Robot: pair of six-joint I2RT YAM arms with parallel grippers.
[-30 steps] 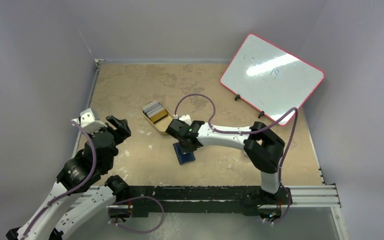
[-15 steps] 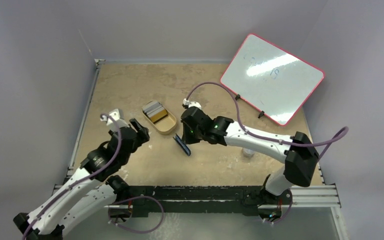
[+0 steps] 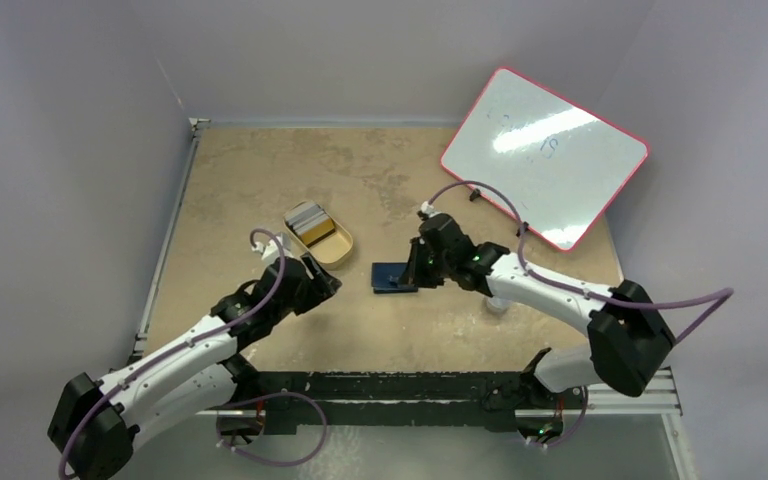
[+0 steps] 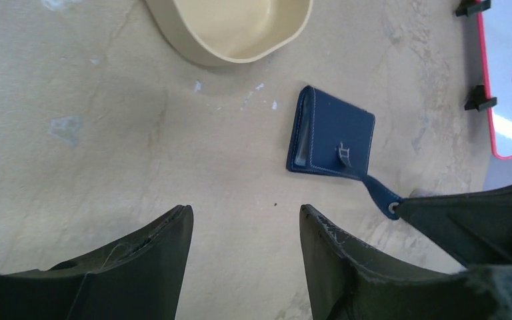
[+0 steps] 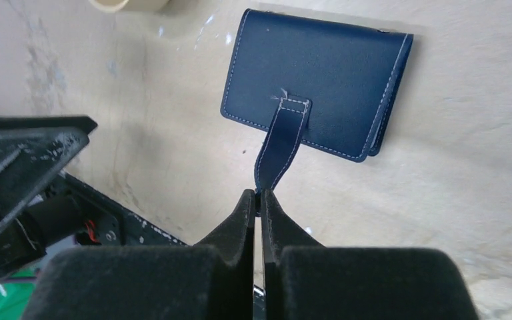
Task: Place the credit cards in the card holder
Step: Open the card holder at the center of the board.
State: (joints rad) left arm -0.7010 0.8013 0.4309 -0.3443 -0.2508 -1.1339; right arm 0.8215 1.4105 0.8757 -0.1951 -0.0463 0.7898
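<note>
The navy card holder (image 3: 393, 276) lies folded on the table; it also shows in the left wrist view (image 4: 333, 133) and the right wrist view (image 5: 320, 73). Its strap (image 5: 281, 143) is pinched at the tip by my right gripper (image 5: 258, 195), which is shut on it (image 3: 415, 272). The credit cards (image 3: 312, 226), silver-grey, black and gold, lie in the tan oval tray (image 3: 338, 255). My left gripper (image 4: 245, 217) is open and empty, low over bare table left of the card holder (image 3: 322, 282).
A white board with a red rim (image 3: 543, 155) stands propped at the back right. A small pale object (image 3: 497, 305) lies under my right arm. The tray's near end shows in the left wrist view (image 4: 233, 33).
My right gripper has drawn the card holder to the right by its strap and it now lies flat. My left arm has reached down and right, toward the tray and the card holder.
</note>
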